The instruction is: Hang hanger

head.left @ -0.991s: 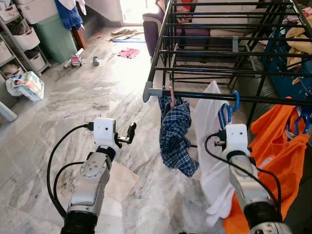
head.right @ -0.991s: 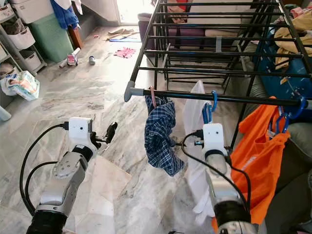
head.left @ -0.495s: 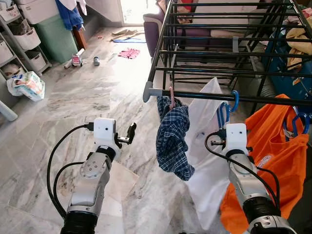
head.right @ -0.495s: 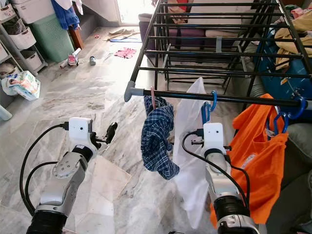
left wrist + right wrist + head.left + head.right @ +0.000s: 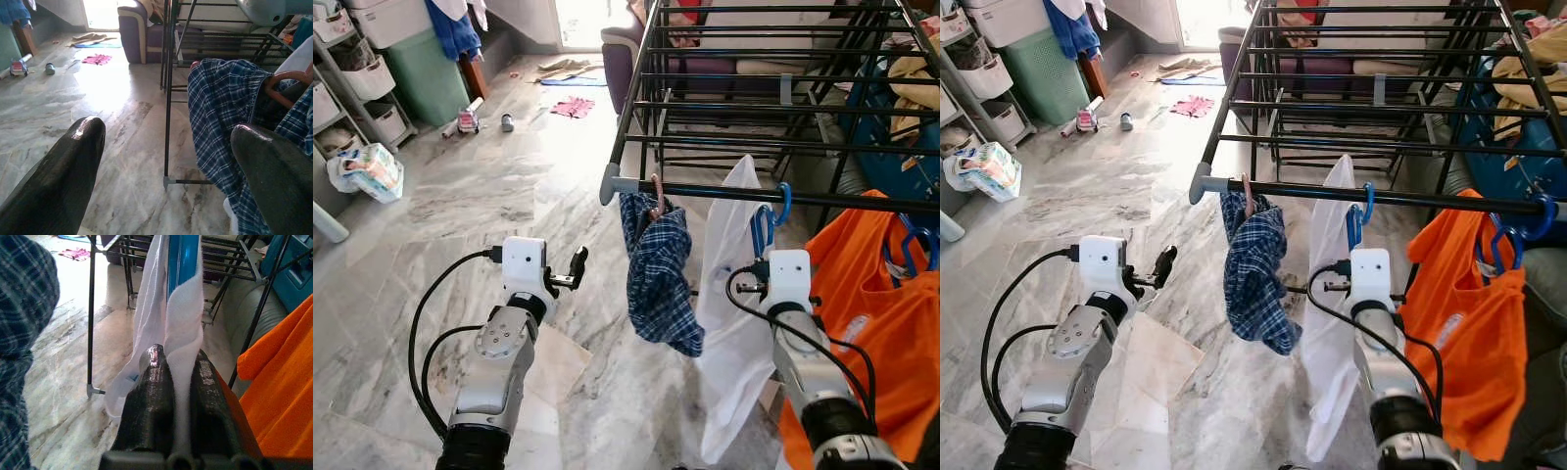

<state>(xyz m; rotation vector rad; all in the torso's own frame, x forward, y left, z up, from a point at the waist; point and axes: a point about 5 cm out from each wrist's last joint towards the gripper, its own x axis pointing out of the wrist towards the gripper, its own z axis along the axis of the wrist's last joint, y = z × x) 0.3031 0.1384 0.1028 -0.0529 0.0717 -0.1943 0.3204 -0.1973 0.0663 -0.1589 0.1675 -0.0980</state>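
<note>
Swung toward nine o'clock since a second ago: white cloth (image 5: 732, 323) and checked shirt (image 5: 656, 279), both on the black rail (image 5: 724, 193). Seen from the head: blue hanger (image 5: 770, 217) hooked on that rail, between the checked shirt and the orange shirt (image 5: 871, 323). Left gripper (image 5: 576, 266) held over the floor at nine o'clock of the checked shirt. Seen from the left wrist: fingers (image 5: 63, 171) spread wide, holding nothing. Seen from the right wrist: right gripper (image 5: 177, 367) pinched tight on white cloth just under the blue hanger.
</note>
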